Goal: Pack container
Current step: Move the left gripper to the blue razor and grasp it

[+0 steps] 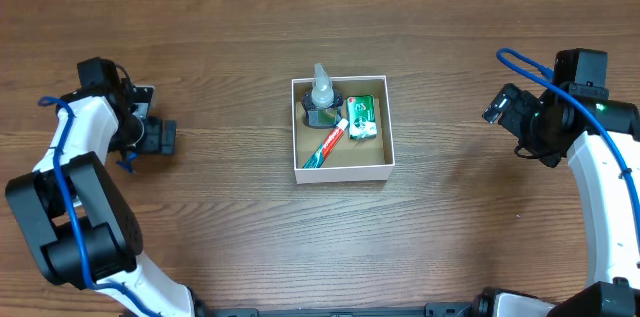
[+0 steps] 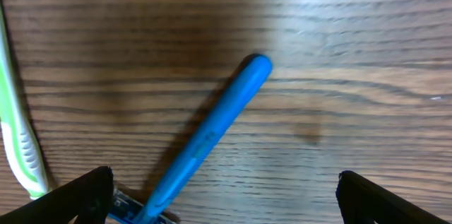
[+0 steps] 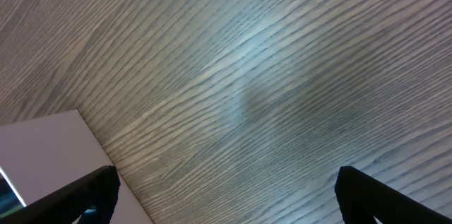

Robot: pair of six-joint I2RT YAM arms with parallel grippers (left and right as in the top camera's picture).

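Observation:
The container [image 1: 341, 173] is a small square white box with a brown inside, at the table's middle. In it lie a dark bottle with a clear nozzle [image 1: 320, 95], a red, white and green tube [image 1: 326, 144] and a green packet [image 1: 361, 117]. My left gripper [image 1: 162, 137] is far to the left, open and empty [image 2: 226, 199]. A blue razor [image 2: 212, 132] lies on the table under it, its head close to the left finger. My right gripper [image 1: 498, 107] is open and empty [image 3: 226, 196] to the right of the box, whose white wall [image 3: 49, 153] shows at lower left.
A green and white toothbrush [image 2: 18, 139] lies at the left edge of the left wrist view, beside the razor. Bare wooden table [image 1: 480, 217] surrounds the box on all sides.

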